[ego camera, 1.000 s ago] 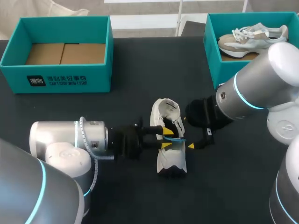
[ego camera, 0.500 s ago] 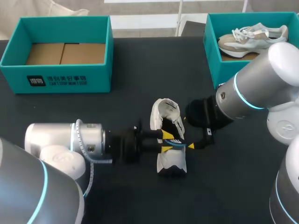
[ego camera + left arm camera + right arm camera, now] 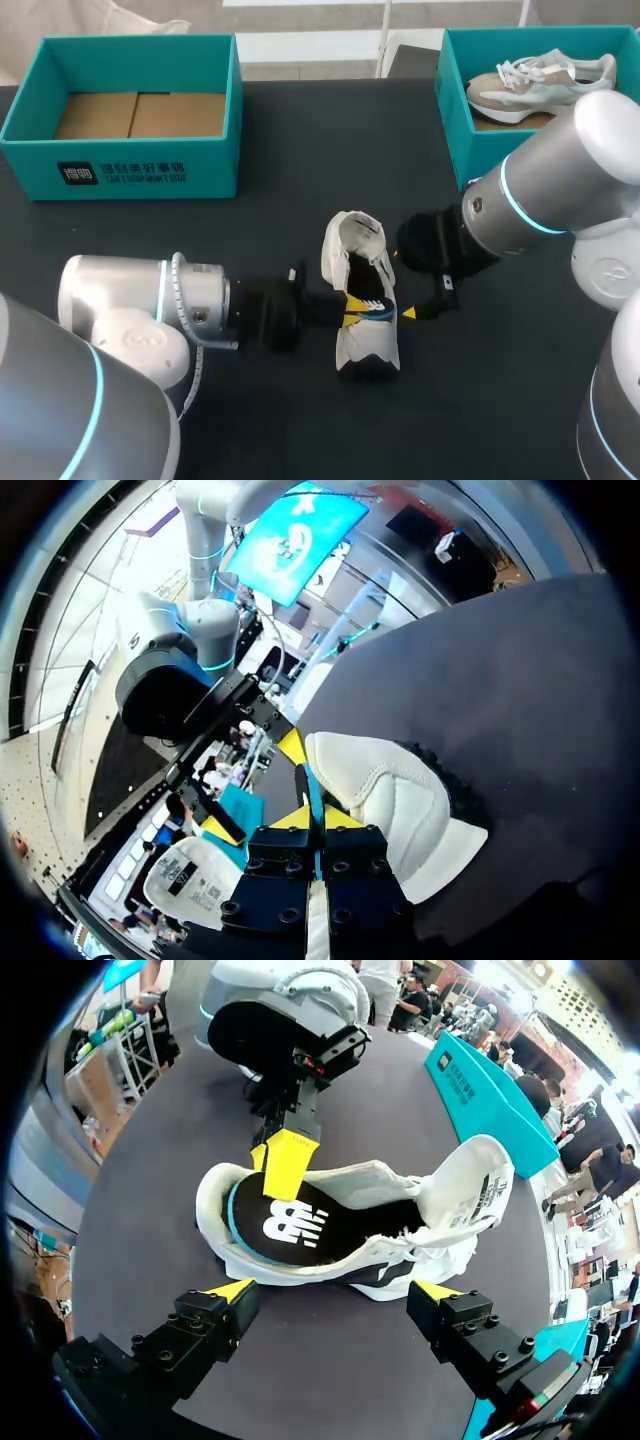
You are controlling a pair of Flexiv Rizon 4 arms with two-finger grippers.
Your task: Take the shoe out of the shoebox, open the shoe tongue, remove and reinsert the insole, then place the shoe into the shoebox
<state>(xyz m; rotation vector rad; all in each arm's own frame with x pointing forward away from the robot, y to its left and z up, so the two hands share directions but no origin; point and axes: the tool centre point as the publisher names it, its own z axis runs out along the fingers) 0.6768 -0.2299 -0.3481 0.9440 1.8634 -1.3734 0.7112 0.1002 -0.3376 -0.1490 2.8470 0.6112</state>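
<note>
Insole: dark blue-rimmed foam insole (image 3: 290,1228), likely floppy; pinch edge.
Left jaws: clamped on it.
Right jaws: apart.

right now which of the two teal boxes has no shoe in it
The left teal box: only its brown cardboard floor shows inside, while the right box holds a beige sneaker.

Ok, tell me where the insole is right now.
In the head view the insole lies inside the white shoe mid-table, its edge pinched by the left gripper; the open right gripper is at the shoe's other side.
</note>
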